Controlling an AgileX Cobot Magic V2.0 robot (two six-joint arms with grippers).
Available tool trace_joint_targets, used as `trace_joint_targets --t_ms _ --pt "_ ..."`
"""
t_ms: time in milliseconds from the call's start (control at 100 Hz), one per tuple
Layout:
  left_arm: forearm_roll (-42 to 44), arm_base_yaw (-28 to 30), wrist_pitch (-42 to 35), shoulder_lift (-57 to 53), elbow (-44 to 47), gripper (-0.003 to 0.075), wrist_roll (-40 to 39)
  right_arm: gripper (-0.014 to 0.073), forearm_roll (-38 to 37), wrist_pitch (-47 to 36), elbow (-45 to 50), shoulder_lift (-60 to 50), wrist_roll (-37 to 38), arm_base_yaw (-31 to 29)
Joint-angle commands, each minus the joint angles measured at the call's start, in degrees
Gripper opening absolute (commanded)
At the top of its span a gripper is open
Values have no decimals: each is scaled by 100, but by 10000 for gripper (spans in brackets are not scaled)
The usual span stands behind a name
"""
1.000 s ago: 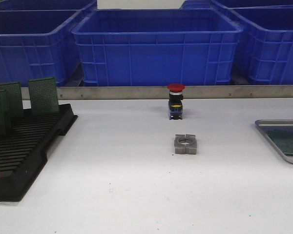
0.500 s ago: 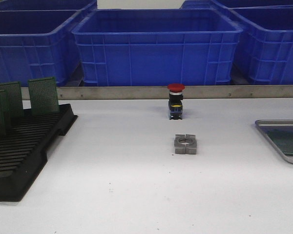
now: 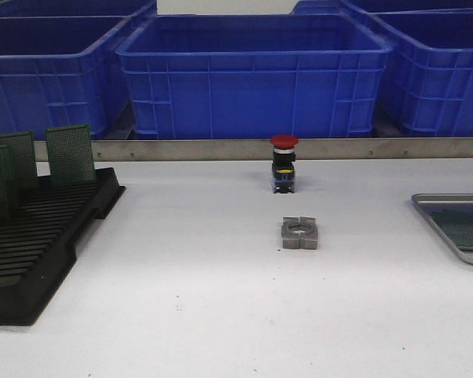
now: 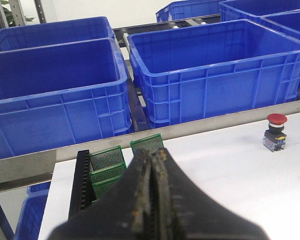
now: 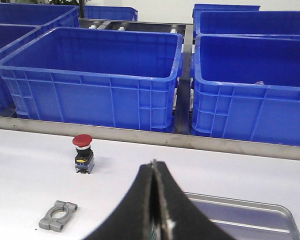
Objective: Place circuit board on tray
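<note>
The silver tray (image 3: 449,198) lies at the table's right edge, cut off by the frame, and a dark green circuit board (image 3: 467,228) lies flat in it. More green circuit boards (image 3: 69,153) stand upright in the black slotted rack (image 3: 39,236) at the left. Neither gripper shows in the front view. In the left wrist view my left gripper (image 4: 152,152) is shut and empty, above the rack (image 4: 81,170) and its boards (image 4: 107,159). My right gripper (image 5: 153,162) is shut, near the tray (image 5: 240,202). A thin green sliver shows low in the slit between its fingers.
A red-capped push button (image 3: 284,161) stands mid-table, with a grey metal clamp block (image 3: 300,233) just in front of it. Large blue bins (image 3: 252,71) line the back behind a metal rail (image 3: 181,150).
</note>
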Motion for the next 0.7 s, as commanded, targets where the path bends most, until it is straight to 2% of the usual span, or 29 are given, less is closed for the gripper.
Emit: trace_joint_targets --t_ms 0,250,380,460,580,610,690 --pt "-107 4 -398 34 -164 -19 -50 -69 115 -335 -145 41 -25 -10" --pt "-107 4 -398 34 -164 -19 -50 -69 115 -335 -145 41 -25 -10" --pt "316 4 -429 20 -164 -19 -108 -69 115 -335 -145 41 -25 -10" --pt "1176 4 -444 -37 -164 -19 -995 -69 115 -335 -145 41 -25 -10" --pt "3525 4 -444 -243 -118 -19 -3584 -69 115 -335 -145 41 -25 -10" --pt "3973 4 -444 -314 -94 -19 -3919 -69 115 -335 -145 41 -25 -10" --pt "4181 4 -444 -518 22 -19 -4095 -69 115 -335 -145 41 -25 -10"
